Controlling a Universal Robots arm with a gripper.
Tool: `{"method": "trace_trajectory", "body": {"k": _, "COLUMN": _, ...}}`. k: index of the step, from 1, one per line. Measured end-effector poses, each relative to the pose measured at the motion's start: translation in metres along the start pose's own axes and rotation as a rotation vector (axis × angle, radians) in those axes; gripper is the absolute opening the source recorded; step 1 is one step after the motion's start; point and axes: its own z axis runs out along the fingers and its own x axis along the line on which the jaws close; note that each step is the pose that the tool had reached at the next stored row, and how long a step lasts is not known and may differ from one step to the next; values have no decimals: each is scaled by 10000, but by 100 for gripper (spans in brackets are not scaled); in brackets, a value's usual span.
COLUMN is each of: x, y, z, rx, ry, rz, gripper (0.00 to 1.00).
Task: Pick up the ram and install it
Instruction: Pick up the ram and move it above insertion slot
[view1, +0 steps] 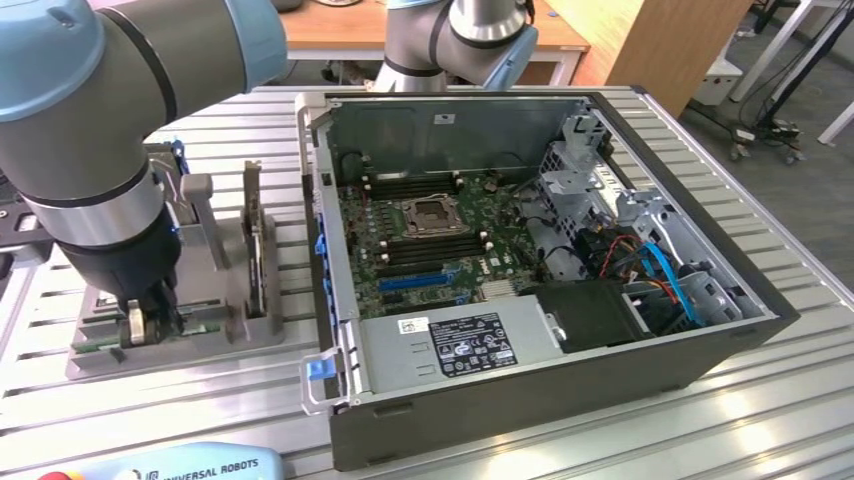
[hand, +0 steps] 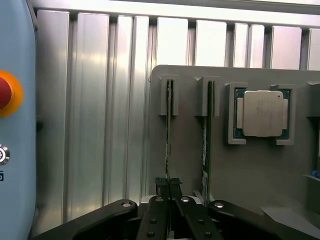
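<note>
Two slim green ram sticks stand on edge in slots of a grey holder (hand: 250, 170). My gripper (hand: 169, 187) is down over the middle of one ram (hand: 169, 125), its black fingers (hand: 159, 192) pressed together on the stick's edge. The second ram (hand: 206, 130) stands free in the neighbouring slot. In the exterior view my gripper (view1: 144, 322) sits low at the holder (view1: 200, 345), to the exterior view's left of the open computer case (view1: 534, 410). The motherboard (view1: 427, 240) lies exposed inside the case.
A square silver processor (hand: 262, 114) rests in a pocket of the holder beside the ram slots. A blue teach pendant (hand: 15, 125) with a red button lies on the ribbed metal table (hand: 100, 100), close to the holder. The case walls rise above the motherboard.
</note>
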Motion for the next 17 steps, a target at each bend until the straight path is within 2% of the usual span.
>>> {"method": "trace_trajectory", "body": {"k": 8, "x": -3, "y": 5, "z": -135, "rx": 1, "ry": -1, "rz": 0, "gripper": 11}}
{"method": "trace_trajectory", "body": {"k": 17, "x": -8, "y": 11, "z": -345, "rx": 0, "ry": 0, "rz": 0, "gripper": 11}}
